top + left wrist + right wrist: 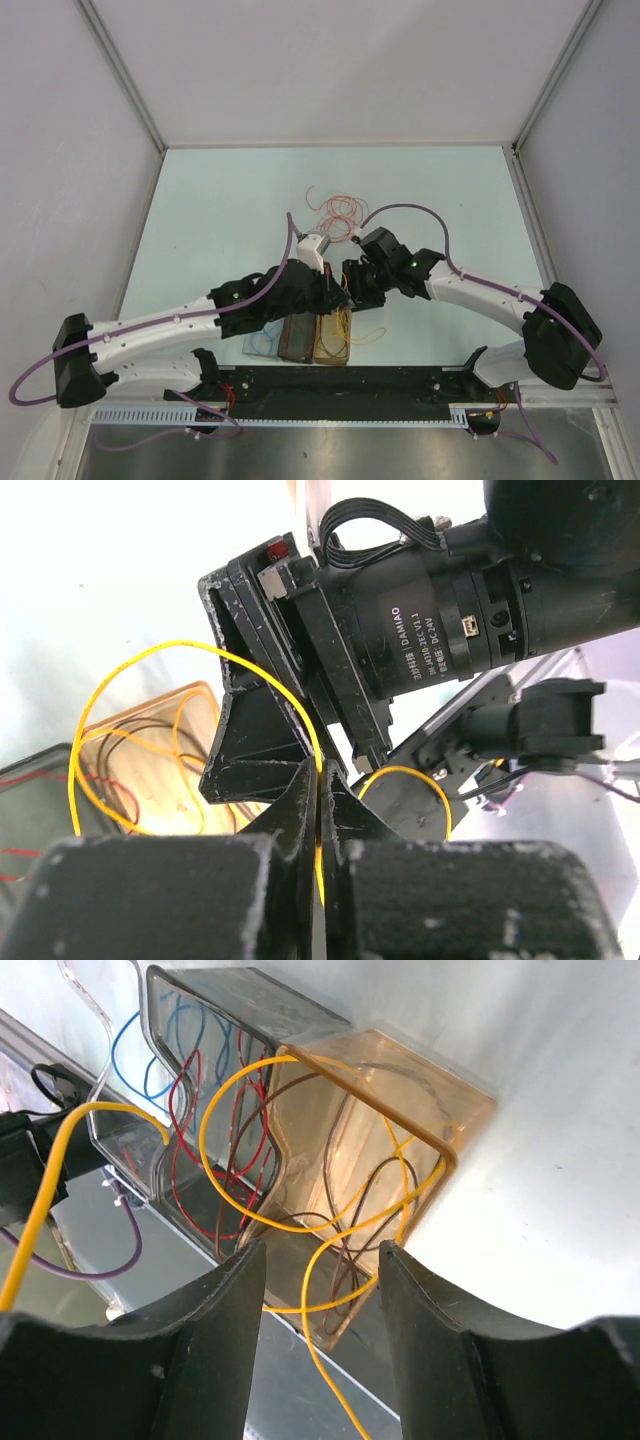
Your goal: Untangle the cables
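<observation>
3 small boxes sit in a row near the arms' bases: a clear box [258, 345], a grey box [297, 338] and an orange box [333, 342]. Each box has thin cables in it. The clear box holds a blue cable [116, 1055]. The grey box holds red cables [178, 1090]. The orange box holds a brown cable [352, 1198] and loops of a yellow cable [290, 1228].

The yellow cable comes up out of the orange box. The left gripper [318, 780] is squeezed tight on it, just above the boxes. From there the cable makes a big round loop back toward the orange box.

The right gripper [322, 1260] is right beside the left one, over the orange box. Its 2 fingers are wide apart. The yellow cable runs down through the gap between them. I cannot tell if it touches them.

Farther back, more cables [335, 210] lie on the table [220, 200]. They are a loose heap of red and orange loops, apart from both grippers.
</observation>
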